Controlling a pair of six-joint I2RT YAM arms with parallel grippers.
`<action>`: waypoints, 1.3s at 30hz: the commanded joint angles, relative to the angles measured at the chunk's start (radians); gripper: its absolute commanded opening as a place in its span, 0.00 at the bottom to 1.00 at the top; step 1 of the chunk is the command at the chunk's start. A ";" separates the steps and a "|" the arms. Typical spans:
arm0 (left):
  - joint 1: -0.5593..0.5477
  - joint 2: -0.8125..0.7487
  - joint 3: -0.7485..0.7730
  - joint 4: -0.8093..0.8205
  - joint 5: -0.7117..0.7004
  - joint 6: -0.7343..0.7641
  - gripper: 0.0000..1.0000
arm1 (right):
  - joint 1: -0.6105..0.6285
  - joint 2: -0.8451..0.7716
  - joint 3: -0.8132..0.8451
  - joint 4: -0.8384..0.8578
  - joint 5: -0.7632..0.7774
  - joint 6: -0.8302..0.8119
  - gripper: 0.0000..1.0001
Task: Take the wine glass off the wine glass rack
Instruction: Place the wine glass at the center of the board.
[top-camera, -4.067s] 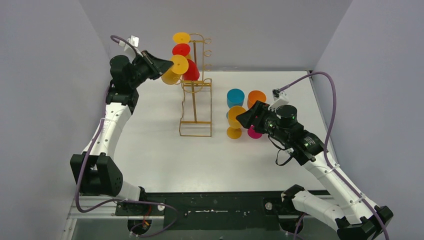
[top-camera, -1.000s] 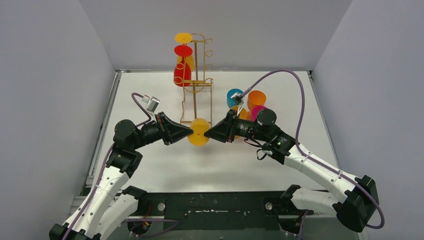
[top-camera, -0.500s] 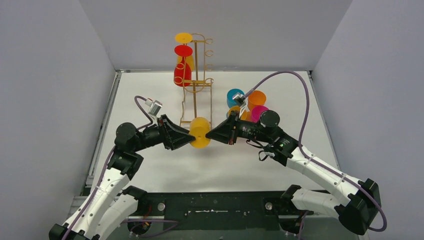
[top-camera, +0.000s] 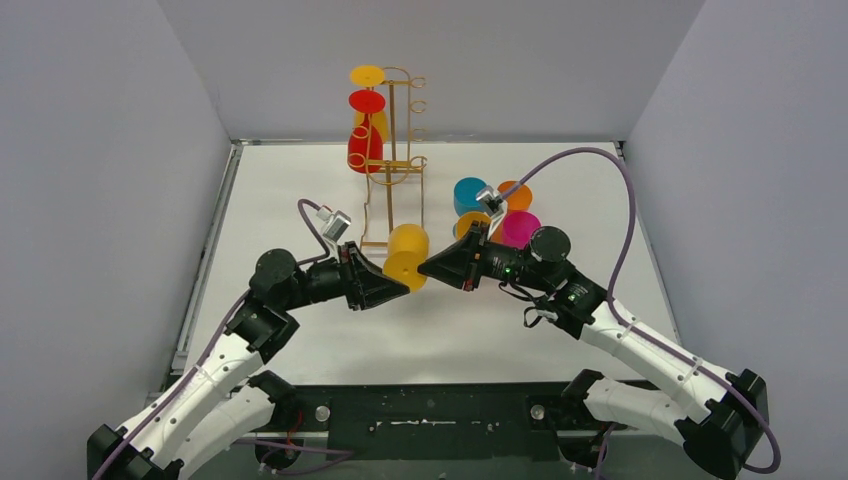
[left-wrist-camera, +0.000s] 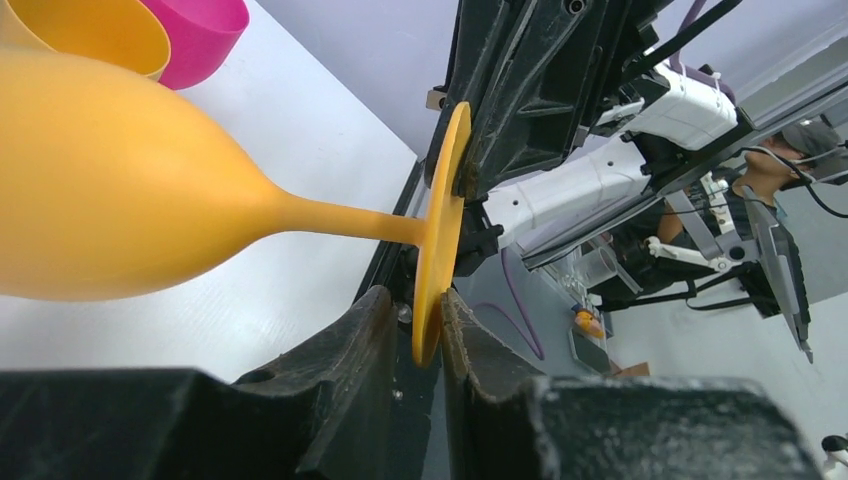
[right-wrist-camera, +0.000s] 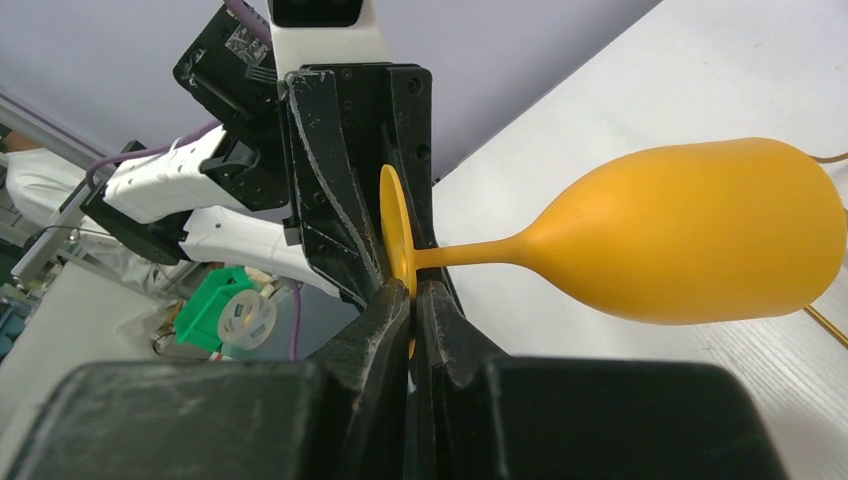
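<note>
We see the yellow-orange plastic wine glass (top-camera: 407, 257) tilted in mid-air above the white tabletop (top-camera: 300, 200), off the thin gold wire wine glass rack (top-camera: 391, 163) and just in front of its base. The right gripper (right-wrist-camera: 412, 292) has its jaws pinched on the glass's disc foot. The left gripper (left-wrist-camera: 418, 325) has its jaws narrowly parted around the rim of the same foot.

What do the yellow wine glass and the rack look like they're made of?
The yellow wine glass: probably plastic, opaque with a matte, even colour and no glassy glints. The wine glass rack: seemingly thin metal wire, gold-coloured finish; too fine to confirm.
</note>
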 joint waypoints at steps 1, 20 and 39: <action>-0.027 -0.001 0.048 0.002 -0.096 0.033 0.18 | 0.003 -0.016 -0.005 0.092 0.012 -0.031 0.00; -0.170 -0.014 -0.008 -0.018 -0.075 0.154 0.00 | 0.003 -0.078 -0.023 0.114 -0.006 -0.093 0.28; -0.259 -0.260 -0.204 0.068 -0.066 0.374 0.00 | -0.186 -0.085 0.120 -0.306 0.178 -0.170 0.70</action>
